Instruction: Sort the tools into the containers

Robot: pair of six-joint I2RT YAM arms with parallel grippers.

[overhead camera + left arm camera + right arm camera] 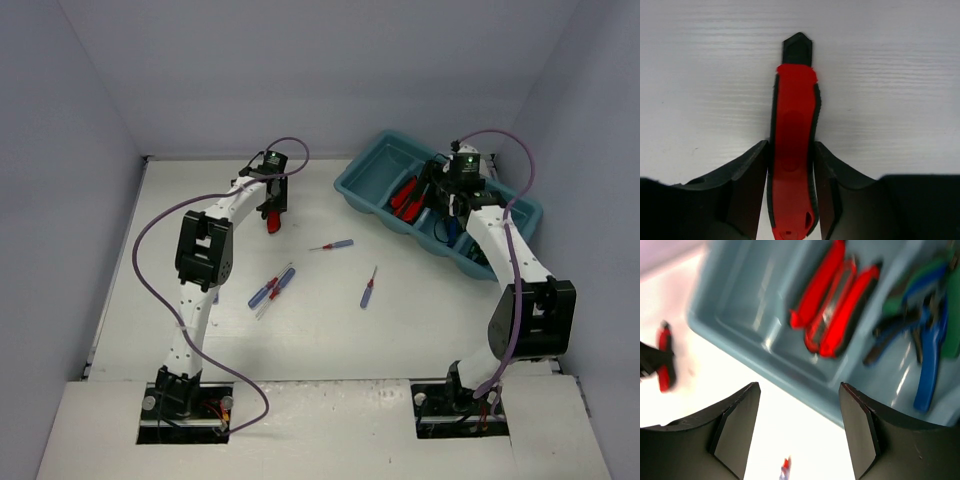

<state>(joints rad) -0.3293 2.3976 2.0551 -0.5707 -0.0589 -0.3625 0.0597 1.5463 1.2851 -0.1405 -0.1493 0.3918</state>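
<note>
My left gripper (272, 203) is shut on a red utility knife (272, 221) at the far left-middle of the table; in the left wrist view the knife (794, 135) sits lengthwise between the fingers (747, 170), black tip pointing away. My right gripper (437, 195) is open and empty, hovering over the teal tray (350, 185). In the right wrist view the gripper (800, 430) is above the tray's near wall (790, 375). One compartment holds three red knives (835, 305), the compartment beside it blue and green pliers (925, 325).
Loose screwdrivers lie on the table: one (332, 244) in the middle, one (369, 287) nearer, and a small cluster (270, 290) to the left. The tray's leftmost compartment (378, 165) looks bare. Grey walls close in the table on three sides.
</note>
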